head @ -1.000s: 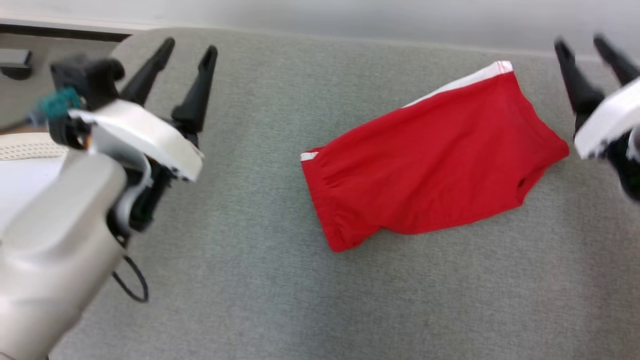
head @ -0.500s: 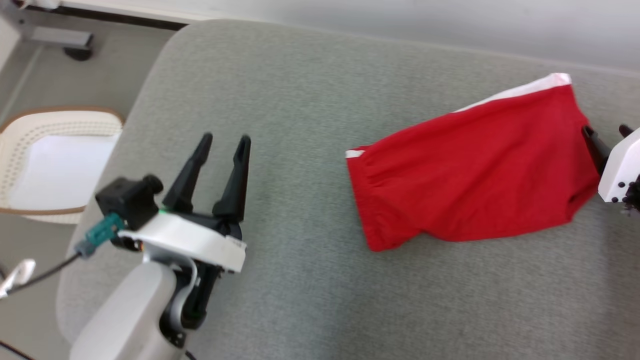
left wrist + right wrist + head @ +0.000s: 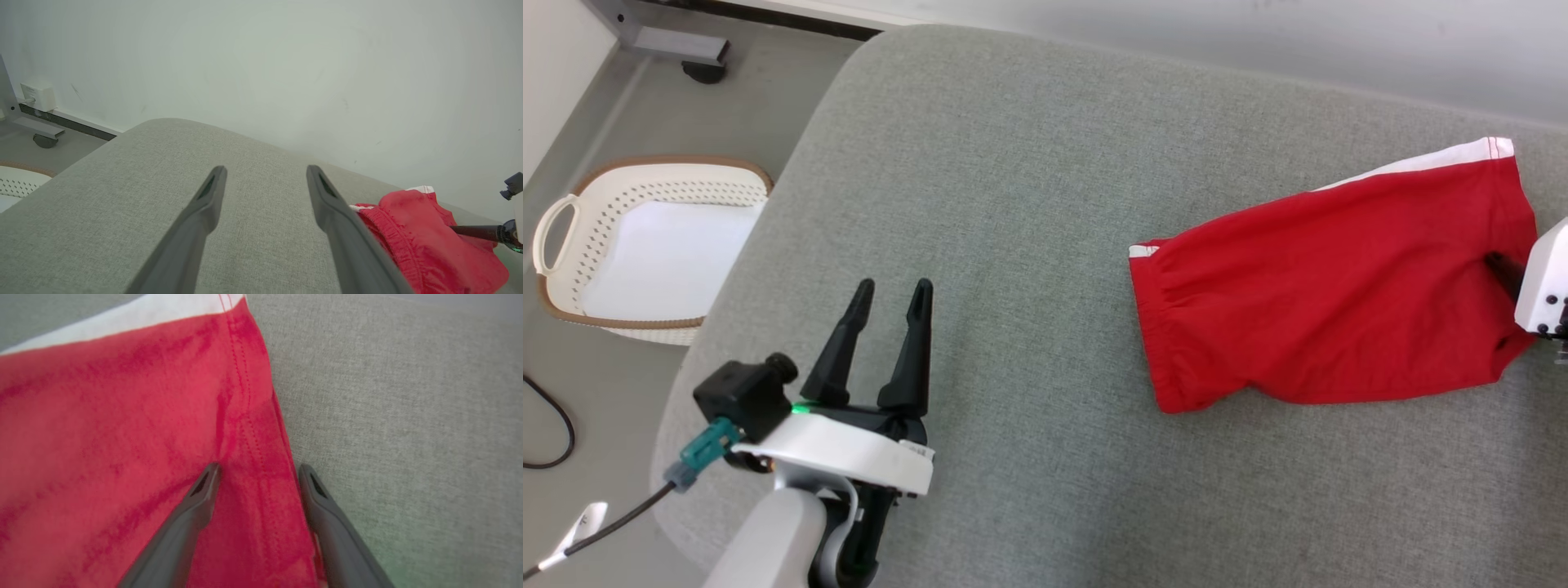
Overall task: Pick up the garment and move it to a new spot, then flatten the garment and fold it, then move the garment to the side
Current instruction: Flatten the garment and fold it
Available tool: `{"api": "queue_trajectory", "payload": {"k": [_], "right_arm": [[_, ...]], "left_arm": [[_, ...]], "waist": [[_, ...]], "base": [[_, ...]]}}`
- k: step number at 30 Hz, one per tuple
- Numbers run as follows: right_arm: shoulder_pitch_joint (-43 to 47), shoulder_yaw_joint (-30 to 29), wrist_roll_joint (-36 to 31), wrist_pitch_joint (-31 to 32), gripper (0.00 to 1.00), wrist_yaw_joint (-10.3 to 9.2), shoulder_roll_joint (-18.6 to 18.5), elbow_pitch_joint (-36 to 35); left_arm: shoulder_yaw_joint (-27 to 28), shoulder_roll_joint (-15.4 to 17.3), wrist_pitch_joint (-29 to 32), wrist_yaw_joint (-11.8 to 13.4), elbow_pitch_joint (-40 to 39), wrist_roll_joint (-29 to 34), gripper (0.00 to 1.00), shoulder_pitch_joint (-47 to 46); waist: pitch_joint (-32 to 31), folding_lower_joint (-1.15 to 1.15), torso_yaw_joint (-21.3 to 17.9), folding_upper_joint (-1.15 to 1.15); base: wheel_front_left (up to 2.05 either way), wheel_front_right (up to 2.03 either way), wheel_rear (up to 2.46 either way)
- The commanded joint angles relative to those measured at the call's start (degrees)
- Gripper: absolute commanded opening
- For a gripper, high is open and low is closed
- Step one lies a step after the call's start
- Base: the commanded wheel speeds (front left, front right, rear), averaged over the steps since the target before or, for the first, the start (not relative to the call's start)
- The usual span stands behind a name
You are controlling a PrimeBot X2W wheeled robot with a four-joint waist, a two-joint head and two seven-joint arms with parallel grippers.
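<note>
The garment (image 3: 1339,278) is a pair of red shorts with a white side stripe, lying fairly flat on the right part of a grey cushion (image 3: 1029,188). My right gripper (image 3: 259,468) is open and low over the garment's (image 3: 122,437) right hem. One finger is over the red cloth and the other at the hem's edge beside the grey fabric. In the head view it sits at the right edge (image 3: 1500,269). My left gripper (image 3: 894,287) stands open over bare cushion, far left of the garment (image 3: 412,241), nothing between its fingers (image 3: 212,204).
A white perforated laundry basket (image 3: 670,166) stands on the floor left of the cushion. A black cable (image 3: 560,425) lies on the floor near it. A pale wall (image 3: 1258,41) runs behind the cushion, and a wheeled frame leg (image 3: 686,57) stands at the far left.
The head camera has swung, shifting the whole picture. My right gripper has come down onto the garment's right hem. My left gripper has dropped back toward the cushion's near left. Both stay open.
</note>
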Motion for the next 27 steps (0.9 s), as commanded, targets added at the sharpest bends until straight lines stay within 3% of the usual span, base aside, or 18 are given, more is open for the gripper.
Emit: {"api": "queue_trajectory", "payload": {"k": [1,2,4,5,6,18,27], "right_arm": [[4.41,1.10,0.20,3.19,0.71,0.14,2.16,0.49],[4.34,1.22,0.07,2.90,0.50,0.18,2.49,0.04],[4.12,0.99,0.18,1.28,0.16,0.19,2.89,-0.56],[3.81,1.22,-0.39,0.41,0.03,0.18,2.72,-0.64],[3.77,1.48,-0.86,-0.38,0.00,0.15,2.60,-0.65],[4.51,-1.00,1.40,-7.56,0.00,0.02,2.71,-0.61],[10.28,-4.30,5.13,-14.48,0.00,0.01,1.54,-3.21]], "left_arm": [[1.00,-0.68,-0.06,-0.68,0.40,1.31,1.00,0.88],[1.50,-1.14,-0.06,-1.05,0.59,1.59,1.00,1.05],[2.52,-2.10,-0.07,-1.72,1.04,1.93,1.00,1.44],[2.86,-2.48,-0.07,-2.10,1.36,2.32,1.00,1.64],[3.08,-2.85,-0.07,-2.37,1.73,2.84,1.00,1.84],[4.97,-5.24,-0.07,-4.69,4.90,6.01,1.00,3.23],[5.01,-5.16,-0.07,-5.25,6.20,8.06,1.00,4.67]], "waist": [[-0.05,0.01,0.02,0.00],[-0.11,0.01,0.01,0.00],[-0.42,0.01,-0.09,0.00],[-0.68,0.01,-0.15,0.00],[-1.07,0.01,-0.28,0.00],[-5.73,0.01,-3.41,0.00],[-9.27,0.01,-8.77,0.00]], "base": [[0.00,0.00,0.00],[0.00,0.00,0.00],[0.00,0.00,0.00],[0.00,0.00,0.00],[0.00,0.00,0.00],[0.00,0.00,0.00],[0.00,0.00,0.00]]}}
